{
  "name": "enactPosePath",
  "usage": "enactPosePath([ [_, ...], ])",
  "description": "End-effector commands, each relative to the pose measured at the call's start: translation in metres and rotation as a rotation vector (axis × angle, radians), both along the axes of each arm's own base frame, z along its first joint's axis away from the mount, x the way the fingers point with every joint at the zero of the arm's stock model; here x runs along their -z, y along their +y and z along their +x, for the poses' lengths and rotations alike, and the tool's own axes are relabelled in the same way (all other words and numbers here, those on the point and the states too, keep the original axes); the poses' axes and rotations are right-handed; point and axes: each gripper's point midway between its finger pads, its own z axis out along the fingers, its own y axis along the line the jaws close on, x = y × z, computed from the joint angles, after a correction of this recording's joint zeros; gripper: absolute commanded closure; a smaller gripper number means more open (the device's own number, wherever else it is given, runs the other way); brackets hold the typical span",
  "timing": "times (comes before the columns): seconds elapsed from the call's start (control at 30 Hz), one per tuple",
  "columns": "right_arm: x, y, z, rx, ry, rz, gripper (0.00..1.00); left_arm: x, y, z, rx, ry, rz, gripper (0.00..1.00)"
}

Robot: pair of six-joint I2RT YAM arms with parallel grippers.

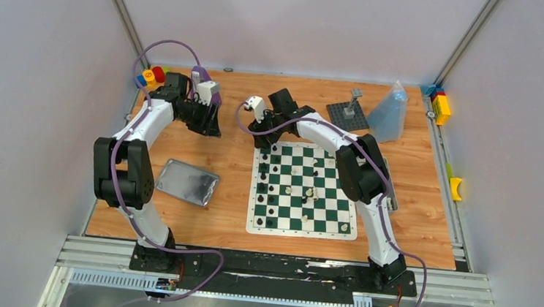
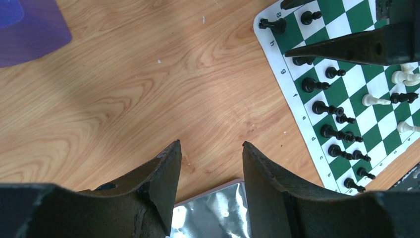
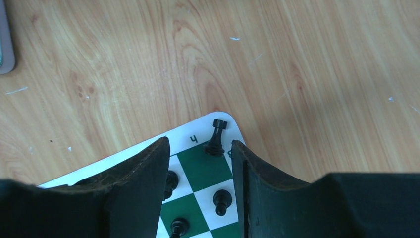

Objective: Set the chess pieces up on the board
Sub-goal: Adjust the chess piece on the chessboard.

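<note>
Green-and-white board [image 1: 299, 231] lay flat on the desk [image 1: 232, 158], right of centre, with black chess pieces [image 2: 321, 106] lined up in two files along its left side and white chess pieces [image 2: 374, 100] scattered loosely around the middle! Right jaws hung parted over the board's far-left corner, gripping nothing, with a black rook [image 3: 216, 140] lying on the corner square just ahead of the gap. Left jaws, off to the side of the board, were likewise spread and empty above bare wood, the silver tin [image 2: 213, 210] showing between them in the wrist view.
</note>
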Motion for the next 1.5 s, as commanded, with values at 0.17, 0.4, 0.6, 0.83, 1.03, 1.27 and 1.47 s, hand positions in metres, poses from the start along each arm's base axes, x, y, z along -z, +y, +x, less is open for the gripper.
enactPosePath([
  [0.17, -0.008, 0.005, 0.024, -0.004, -0.140, -0.040, 0.51, -0.027, -0.004, 0.002, 0.012, -0.081, -0.038, 0.43],
  [0.4, 0.005, 0.004, 0.020, -0.011, -0.119, -0.055, 0.53, -0.026, -0.005, 0.003, 0.012, -0.078, -0.043, 0.44],
  [0.6, 0.007, 0.007, 0.019, -0.021, -0.112, -0.049, 0.55, -0.024, -0.005, 0.002, 0.012, -0.071, -0.043, 0.44],
  [0.83, 0.012, 0.006, 0.019, -0.021, -0.108, -0.054, 0.61, -0.023, -0.006, 0.003, 0.013, -0.069, -0.047, 0.44],
  [1.03, 0.013, 0.006, 0.018, -0.022, -0.106, -0.058, 0.68, -0.020, -0.006, 0.002, 0.015, -0.056, -0.050, 0.44],
  [1.27, 0.004, 0.006, 0.022, -0.012, -0.129, -0.057, 0.79, -0.021, -0.007, 0.003, 0.017, -0.064, -0.053, 0.44],
  [1.47, -0.028, 0.010, 0.029, -0.003, -0.180, -0.020, 0.94, -0.029, -0.014, 0.006, 0.017, -0.085, -0.106, 0.44],
])
